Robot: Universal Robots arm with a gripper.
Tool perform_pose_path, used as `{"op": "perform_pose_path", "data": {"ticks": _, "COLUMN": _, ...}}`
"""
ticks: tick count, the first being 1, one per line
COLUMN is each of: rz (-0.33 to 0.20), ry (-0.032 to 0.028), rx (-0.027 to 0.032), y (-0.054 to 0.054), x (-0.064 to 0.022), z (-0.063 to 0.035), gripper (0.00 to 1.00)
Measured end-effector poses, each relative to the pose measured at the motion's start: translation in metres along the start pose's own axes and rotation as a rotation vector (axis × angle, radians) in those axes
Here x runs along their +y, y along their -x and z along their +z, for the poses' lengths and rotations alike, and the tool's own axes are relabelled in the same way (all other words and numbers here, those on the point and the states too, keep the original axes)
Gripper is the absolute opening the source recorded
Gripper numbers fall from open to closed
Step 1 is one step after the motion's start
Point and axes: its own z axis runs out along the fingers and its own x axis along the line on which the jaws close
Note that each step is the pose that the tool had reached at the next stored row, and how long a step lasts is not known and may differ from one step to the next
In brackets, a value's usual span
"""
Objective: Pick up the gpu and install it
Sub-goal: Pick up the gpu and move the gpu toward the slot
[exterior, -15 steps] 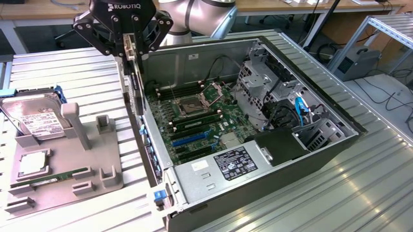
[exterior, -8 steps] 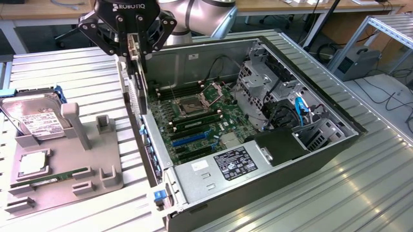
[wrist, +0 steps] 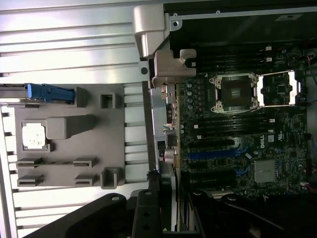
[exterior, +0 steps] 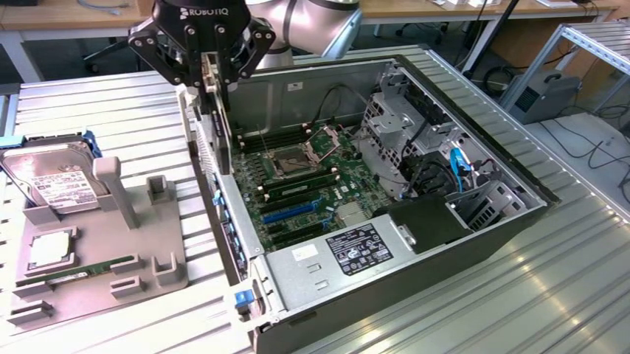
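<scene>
The gpu [exterior: 224, 133] is a thin black card with a silver bracket. It hangs edge-down, with my gripper [exterior: 209, 77] shut on its upper edge. It hovers above the rear left side of the open computer case [exterior: 414, 287], beside the case's perforated back wall. The motherboard [exterior: 295, 184] with its blue expansion slot [exterior: 291, 212] lies below and towards the exterior view's right. In the wrist view the gpu [wrist: 168, 124] appears edge-on, running from my gripper [wrist: 171, 198] to its bracket [wrist: 166, 67], beside the slot [wrist: 213, 154].
A grey parts fixture [exterior: 147, 258] sits at the exterior view's left on the slatted metal table. It holds a silver hard drive [exterior: 54, 184], a processor [exterior: 49, 251] and a green memory stick [exterior: 84, 271]. Drive cages and cables [exterior: 433, 162] fill the case's right side.
</scene>
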Motion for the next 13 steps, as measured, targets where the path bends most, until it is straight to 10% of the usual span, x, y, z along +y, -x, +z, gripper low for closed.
{"op": "perform_pose_path", "data": {"ticks": 13, "rz": 0.0, "ry": 0.0001, "rx": -0.0001, "y": 0.0095, "x": 0.0007, "z": 0.0034, "gripper": 0.27}}
